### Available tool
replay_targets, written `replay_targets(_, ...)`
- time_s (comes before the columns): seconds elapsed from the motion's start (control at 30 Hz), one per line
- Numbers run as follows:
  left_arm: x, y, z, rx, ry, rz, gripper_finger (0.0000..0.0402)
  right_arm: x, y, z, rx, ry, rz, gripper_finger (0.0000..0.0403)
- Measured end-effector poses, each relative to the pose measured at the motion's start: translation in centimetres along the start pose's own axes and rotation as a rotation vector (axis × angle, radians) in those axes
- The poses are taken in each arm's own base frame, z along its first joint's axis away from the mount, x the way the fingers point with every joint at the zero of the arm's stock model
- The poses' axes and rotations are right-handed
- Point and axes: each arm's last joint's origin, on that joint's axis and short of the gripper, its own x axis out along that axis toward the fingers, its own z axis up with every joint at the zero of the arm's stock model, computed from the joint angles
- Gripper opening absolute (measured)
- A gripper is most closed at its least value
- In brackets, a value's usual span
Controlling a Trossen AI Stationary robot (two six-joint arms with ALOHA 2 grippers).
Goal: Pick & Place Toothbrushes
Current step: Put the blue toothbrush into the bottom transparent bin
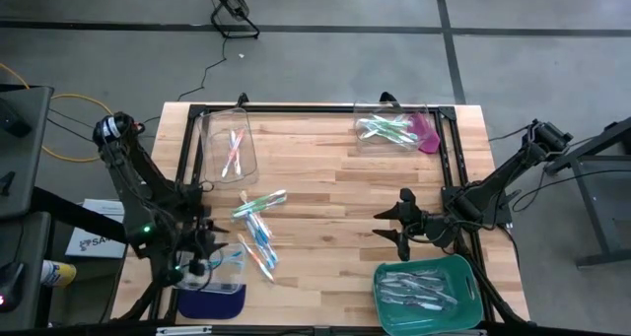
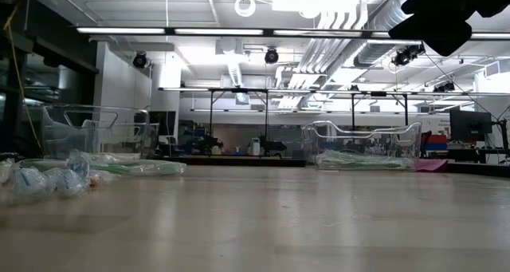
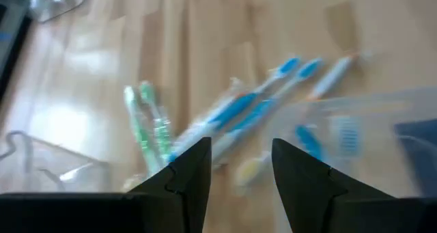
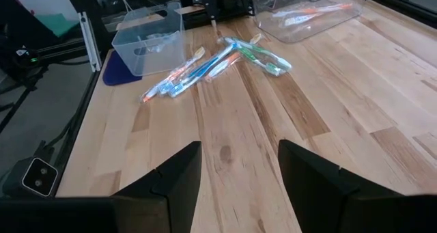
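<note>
Several loose toothbrushes, blue, green and orange, lie flat in a heap on the wooden table left of centre; they also show in the left wrist view and the right wrist view. My left gripper hovers open near the table's front left, over the rim of a clear bin. Its fingers have nothing between them. My right gripper waits open above the table right of centre, pointing toward the heap, its fingers also with nothing between them.
A clear bin at the far left holds pink-orange toothbrushes. Another at the far right holds green ones. A green tray at the near right holds pale ones. The near-left bin stands on a blue mat. Bare wood lies mid-table.
</note>
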Motion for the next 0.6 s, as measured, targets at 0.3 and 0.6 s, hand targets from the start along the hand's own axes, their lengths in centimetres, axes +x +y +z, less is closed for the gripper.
replay_targets(0.3,3.3,3.1,2.2,0.057,0.090,0.138,0.0149,0.0,0.0,0.0,-0.001,0.000,0.000,0.0188)
replay_targets(0.6,5.5,4.4,4.6,0.417,0.085,-0.029,0.0149,0.0,0.0,0.0,0.000,0.000,0.000,0.0188)
